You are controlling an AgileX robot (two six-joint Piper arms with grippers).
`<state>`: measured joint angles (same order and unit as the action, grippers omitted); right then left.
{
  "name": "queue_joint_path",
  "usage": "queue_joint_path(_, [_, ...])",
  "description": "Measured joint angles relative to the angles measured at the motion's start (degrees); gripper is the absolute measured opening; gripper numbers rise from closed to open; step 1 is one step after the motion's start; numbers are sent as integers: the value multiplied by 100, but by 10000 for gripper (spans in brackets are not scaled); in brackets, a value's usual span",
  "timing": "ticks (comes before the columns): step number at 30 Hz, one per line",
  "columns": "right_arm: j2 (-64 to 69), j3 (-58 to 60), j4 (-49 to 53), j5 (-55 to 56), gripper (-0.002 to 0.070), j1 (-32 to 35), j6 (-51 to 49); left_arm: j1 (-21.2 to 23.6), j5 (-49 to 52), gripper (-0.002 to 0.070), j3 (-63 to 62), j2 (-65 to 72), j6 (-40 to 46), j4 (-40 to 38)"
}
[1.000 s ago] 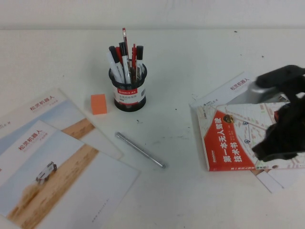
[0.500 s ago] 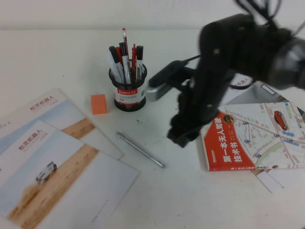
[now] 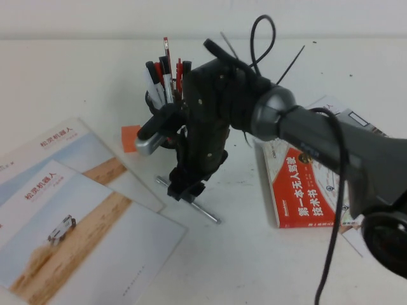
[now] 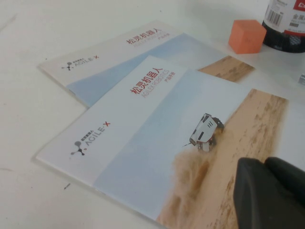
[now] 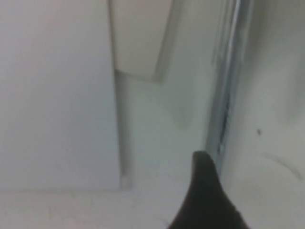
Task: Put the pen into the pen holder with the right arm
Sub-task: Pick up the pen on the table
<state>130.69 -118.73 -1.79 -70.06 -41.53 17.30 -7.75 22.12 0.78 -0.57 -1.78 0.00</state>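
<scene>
The slim silver pen [image 3: 208,214] lies on the white table in front of the pen holder. My right gripper [image 3: 186,189] is down right over the pen's middle, and only the pen's two ends show. In the right wrist view the pen [image 5: 229,81] runs close beside the gripper's dark tip. The black mesh pen holder [image 3: 154,105], full of markers, stands behind, mostly hidden by the right arm; its labelled base shows in the left wrist view [image 4: 286,40]. My left gripper [image 4: 269,191] is shut and empty over the brochures, out of the high view.
An orange eraser [image 3: 129,136] sits left of the holder, also in the left wrist view [image 4: 246,36]. Two brochures [image 3: 76,210] overlap at the front left. A red-and-white book [image 3: 305,190] lies on the right on loose papers.
My right arm has swung from over the book at the right edge leftward across the table and come down on the pen. It now hides most of the holder. The pen has not moved.
</scene>
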Motion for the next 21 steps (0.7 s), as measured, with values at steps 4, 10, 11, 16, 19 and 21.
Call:
queue_joint_path(4, [230,-256,0,0,400,-82,36,0,0,-1,0,0,0,0])
queue_joint_path(10, [434,-279,-52,-19,378,-104,51,0,0,-1,0,0,0,0])
queue_joint_path(11, [448,-279,-80,-19,364,-104,51,0,0,-1,0,0,0,0])
queue_joint_path(16, [493,-316,-99,-19,272,-104,51,0,0,-1,0,0,0,0])
queue_joint_path(19, [505,-329,-99,-19,210,-104,51,0,0,-1,0,0,0,0])
queue_joint_path(21, [505,-329,-99,-19,151,-104,51,0,0,-1,0,0,0,0])
